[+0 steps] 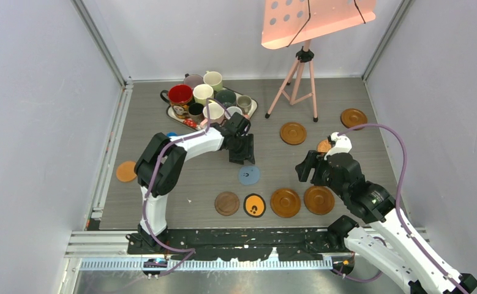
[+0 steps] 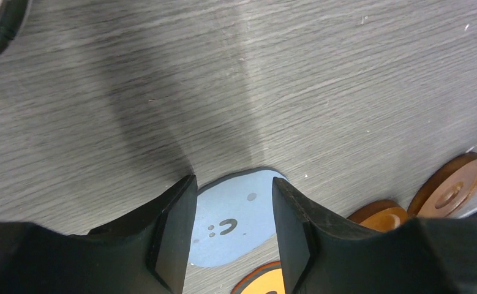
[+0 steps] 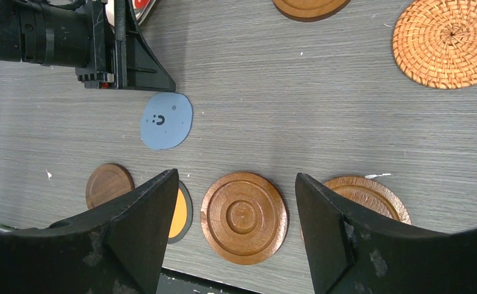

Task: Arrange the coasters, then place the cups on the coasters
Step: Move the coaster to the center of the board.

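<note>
Coasters number nine in all, every one lying flat on the table (image 1: 321, 92). Four form a row along the near edge: one dark wood coaster (image 1: 227, 203), one black coaster with an orange centre (image 1: 255, 205) and two glossy brown coasters (image 1: 285, 202) (image 1: 319, 199). One blue coaster (image 1: 248, 175) lies just behind that row. Two further glossy brown coasters (image 1: 292, 133) (image 1: 353, 117) sit apart at the right rear, one woven orange coaster (image 3: 448, 41) lies between them and the row, partly hidden by the right arm in the overhead view, and one plain orange coaster (image 1: 126, 171) lies alone near the left edge. Cups (image 1: 180, 96) are crowded together on one white tray (image 1: 176, 114) at the rear left. At least eight can be counted, though the left arm covers part of the group, and none stands on a coaster. The left gripper (image 1: 242, 158) hovers over the blue coaster with its jaws partly apart and nothing between them. The right gripper (image 3: 236, 176) hangs above the near row, jaws spread wide and holding nothing. The table has a grey wood-grain top and is enclosed by plain white walls on an aluminium frame. One pink tripod stand (image 1: 300, 73) carrying a perforated panel stands at the rear.
</note>
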